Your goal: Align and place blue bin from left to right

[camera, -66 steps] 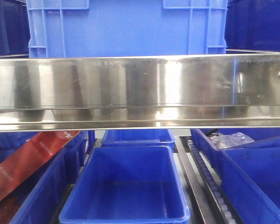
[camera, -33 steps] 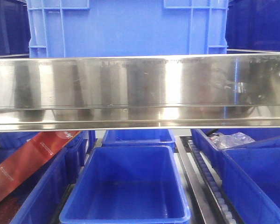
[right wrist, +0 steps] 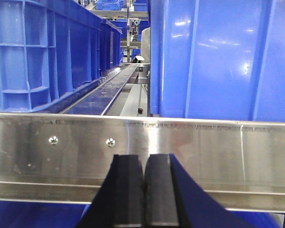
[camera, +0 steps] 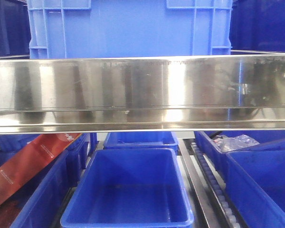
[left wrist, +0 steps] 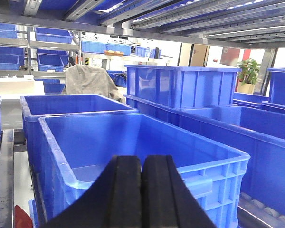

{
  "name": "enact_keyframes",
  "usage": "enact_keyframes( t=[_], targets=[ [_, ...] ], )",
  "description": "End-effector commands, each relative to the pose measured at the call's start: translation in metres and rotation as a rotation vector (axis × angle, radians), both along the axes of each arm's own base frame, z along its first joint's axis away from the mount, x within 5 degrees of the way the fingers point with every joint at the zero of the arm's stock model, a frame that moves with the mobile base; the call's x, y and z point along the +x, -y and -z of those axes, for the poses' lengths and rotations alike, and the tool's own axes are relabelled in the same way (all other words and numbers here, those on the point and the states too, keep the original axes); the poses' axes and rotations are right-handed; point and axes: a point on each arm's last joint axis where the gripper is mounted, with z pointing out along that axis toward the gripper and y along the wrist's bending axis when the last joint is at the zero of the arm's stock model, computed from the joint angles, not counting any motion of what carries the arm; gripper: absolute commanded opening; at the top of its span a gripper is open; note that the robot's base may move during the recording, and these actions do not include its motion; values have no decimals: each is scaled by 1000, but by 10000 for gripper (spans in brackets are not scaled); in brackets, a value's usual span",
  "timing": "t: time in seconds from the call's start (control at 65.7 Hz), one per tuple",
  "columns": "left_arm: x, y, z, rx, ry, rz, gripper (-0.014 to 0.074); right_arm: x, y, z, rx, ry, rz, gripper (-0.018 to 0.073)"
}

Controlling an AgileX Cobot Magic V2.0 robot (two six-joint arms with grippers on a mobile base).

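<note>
Jaws on both my left gripper (left wrist: 142, 190) and right gripper (right wrist: 143, 190) pressed together, empty; blue bin (camera: 128, 28) sits on upper steel shelf (camera: 142, 90), so I'd approach level and square.

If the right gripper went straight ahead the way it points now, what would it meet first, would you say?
Most likely the steel rail directly ahead of the shut right gripper, before the blue bin standing behind it; the gap is hard to judge.

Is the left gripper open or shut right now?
Shut: in the left wrist view the left gripper has its two black pads pressed together, nothing between them.
</note>
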Motion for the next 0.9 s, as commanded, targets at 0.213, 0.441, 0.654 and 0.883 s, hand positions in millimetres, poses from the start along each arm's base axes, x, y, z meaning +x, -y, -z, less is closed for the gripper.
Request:
enact_keyframes(
  t=[0.213,0.441,0.654,0.883],
  targets=[
    [-2,1,-3,-4,25,13,-111,0,0,-2,-2,24,6,-78],
    [-1,0,1,-5,0,9,-111,0,0,-2,-2,24,6,-78],
    [-5,-19,30,59,10,-115,-111,0,0,-2,-2,24,6,-78],
    [-16,-44,84,86,91,-327,-111,0,0,-2,-2,24,6,-78]
  ],
)
